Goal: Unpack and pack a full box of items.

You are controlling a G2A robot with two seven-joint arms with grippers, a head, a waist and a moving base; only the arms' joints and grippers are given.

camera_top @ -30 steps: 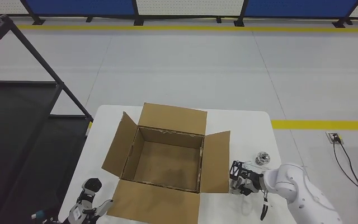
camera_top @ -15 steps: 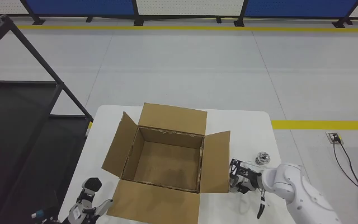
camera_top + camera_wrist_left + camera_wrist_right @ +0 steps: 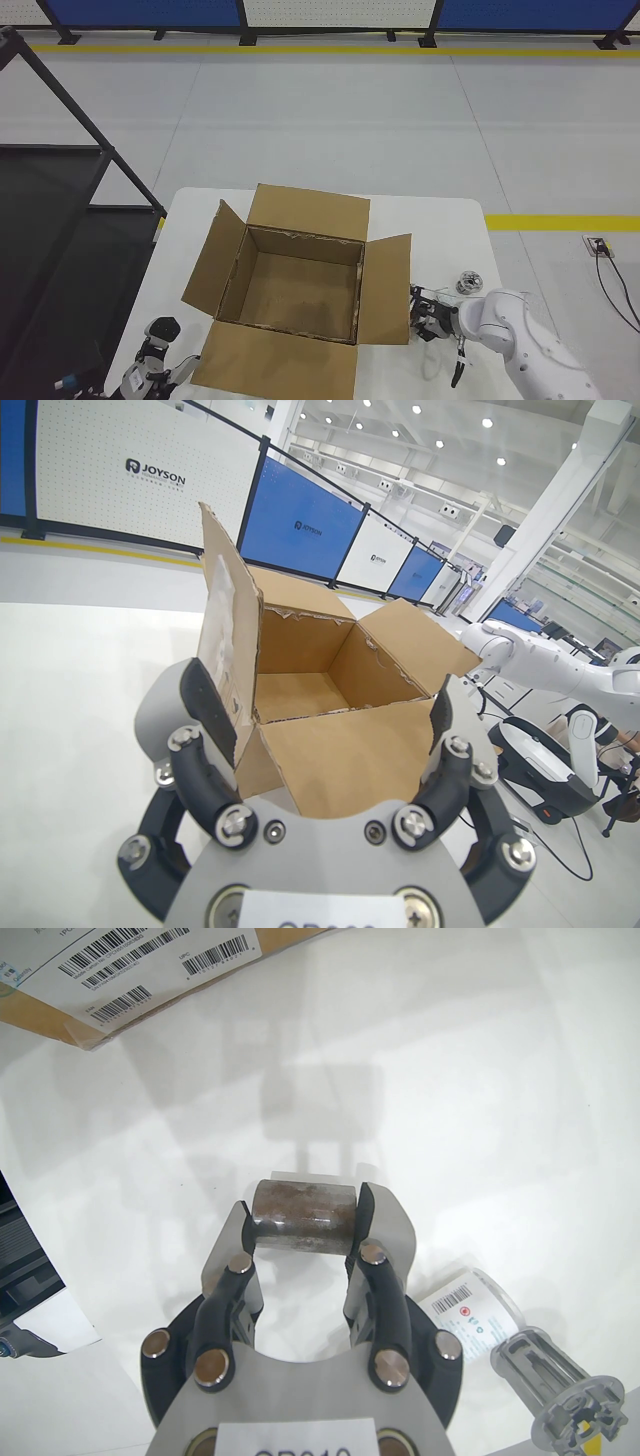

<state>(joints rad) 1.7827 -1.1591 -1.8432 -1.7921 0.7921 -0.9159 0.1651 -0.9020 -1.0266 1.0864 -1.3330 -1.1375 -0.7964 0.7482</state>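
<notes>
Cylinder point(image 3: 303, 1223) sits pinched in right gripper point(image 3: 306, 1212) beside box point(image 3: 388, 285).

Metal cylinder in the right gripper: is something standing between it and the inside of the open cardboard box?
Yes. The box's side flap, spread outward, lies between the metal cylinder and the opening of the cardboard box, so the cylinder would probably have to pass over it. Nothing else visible stands between them.

I read this as an industrial robotics hall. Blue and white partition panels point(image 3: 300, 535), yellow floor line point(image 3: 300, 48), polished grey floor point(image 3: 330, 120). High ceiling lights point(image 3: 487, 422), big white column point(image 3: 555, 525).
</notes>
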